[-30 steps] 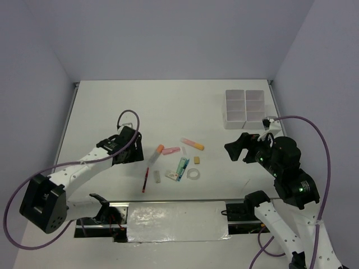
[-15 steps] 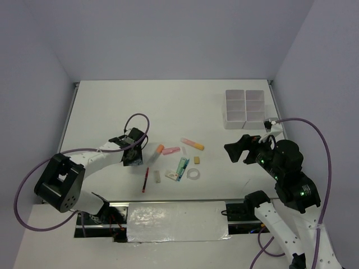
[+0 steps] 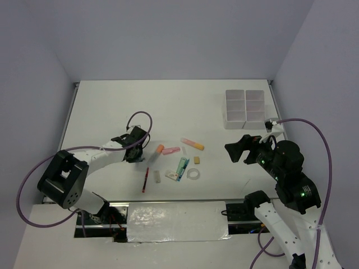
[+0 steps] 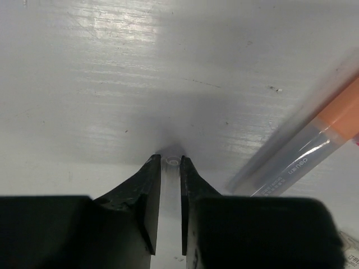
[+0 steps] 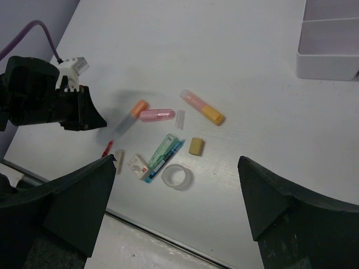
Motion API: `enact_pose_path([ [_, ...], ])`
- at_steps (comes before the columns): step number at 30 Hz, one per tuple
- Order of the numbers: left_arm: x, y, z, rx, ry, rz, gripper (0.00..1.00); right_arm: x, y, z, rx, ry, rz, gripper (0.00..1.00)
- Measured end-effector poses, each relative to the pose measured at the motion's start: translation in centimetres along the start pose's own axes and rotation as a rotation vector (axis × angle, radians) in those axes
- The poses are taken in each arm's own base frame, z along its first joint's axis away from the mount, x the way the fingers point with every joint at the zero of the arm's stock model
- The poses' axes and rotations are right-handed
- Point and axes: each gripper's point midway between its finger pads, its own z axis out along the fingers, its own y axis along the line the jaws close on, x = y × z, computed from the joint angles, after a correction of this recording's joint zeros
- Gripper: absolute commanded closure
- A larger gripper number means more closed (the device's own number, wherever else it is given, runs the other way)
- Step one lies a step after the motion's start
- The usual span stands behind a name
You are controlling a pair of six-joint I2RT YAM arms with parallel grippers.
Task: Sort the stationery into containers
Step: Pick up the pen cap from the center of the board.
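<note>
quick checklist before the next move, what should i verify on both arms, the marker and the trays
1. Left gripper holding an item: cannot tell. Its jaws are nearly together down at the table, and whatever is at the tips is too small to make out.
2. Orange-capped marker between the left gripper's jaws: not ok. It lies beside them, outside.
3. Right gripper open and empty: ok.
4. Containers ready to receive: ok. The compartments in view look empty.
5. Tape ring and the other loose items sorted: not ok. They lie on the table.
</note>
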Motion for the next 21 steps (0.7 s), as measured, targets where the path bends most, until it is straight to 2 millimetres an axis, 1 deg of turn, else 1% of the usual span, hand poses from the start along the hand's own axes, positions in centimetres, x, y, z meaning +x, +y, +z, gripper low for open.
enact_pose_path([
  [1, -0.06, 0.01, 0.01, 0.000, -0.003, 0.008, 0.80, 0.00, 0.00, 0.00, 0.000, 0.000, 0.000, 0.03],
  [3, -0.07, 0.01, -0.02, 0.001, -0.005, 0.012, 0.78, 0.00, 0.01, 0.00, 0.000, 0.000, 0.000, 0.03],
  [4, -0.06, 0.04, -0.06, 0.002, -0.006, 0.012, 0.70, 0.01, 0.01, 0.00, -0.001, 0.000, 0.000, 0.03],
  [6, 0.06, 0.16, -0.14, 0.002, -0.008, 0.013, 0.61, 0.01, 0.04, 0.00, -0.002, 0.001, 0.000, 0.03],
  [7, 0.14, 0.26, -0.17, 0.001, -0.008, 0.014, 0.54, 0.02, 0.07, -0.01, -0.004, 0.001, 0.000, 0.03],
  [8, 0.23, 0.38, -0.20, -0.001, -0.008, 0.014, 0.52, 0.03, 0.10, -0.01, -0.005, 0.002, 0.000, 0.03],
  [11, 0.29, 0.52, -0.23, -0.006, -0.008, 0.014, 0.50, 0.03, 0.18, -0.01, -0.010, 0.002, 0.001, 0.03],
  [21, 0.38, 0.51, -0.29, -0.016, -0.013, 0.021, 0.52, -0.05, 0.26, 0.00, -0.014, -0.001, 0.000, 0.03],
])
